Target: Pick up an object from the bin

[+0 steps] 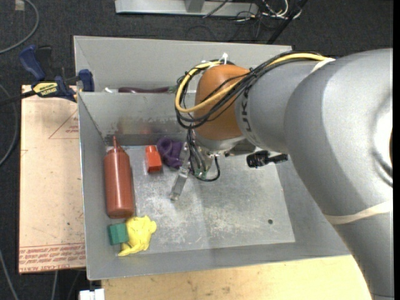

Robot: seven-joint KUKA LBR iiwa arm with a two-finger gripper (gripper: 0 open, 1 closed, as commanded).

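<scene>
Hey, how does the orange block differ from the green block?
The orange block lies near the back wall beside a purple thing. The green block lies lower left in the view, touching a yellow lump. The orange block looks oblong, the green block squarer. Both are small.

1. Red-brown squeeze bottle (119,183): lies flat along the left wall of the bin (237,220), nozzle end toward the back wall.
2. Orange block (153,159): small, rectangular, just right of the bottle's neck, near the back wall, not touching the bottle.
3. Green block (117,233): front-left corner, just beyond the bottle's base.
4. Yellow crumpled thing (139,233): soft-looking, touching the green block's right side. Can't tell what it is.
5. Outside the bin: grey metal bar (187,4) flat on the dark floor (50,5), behind the back wall.
6. Tangle of black and white cables (275,2) at the bar's right end; one thin cable (12,17) curves across the top-left floor.
</scene>
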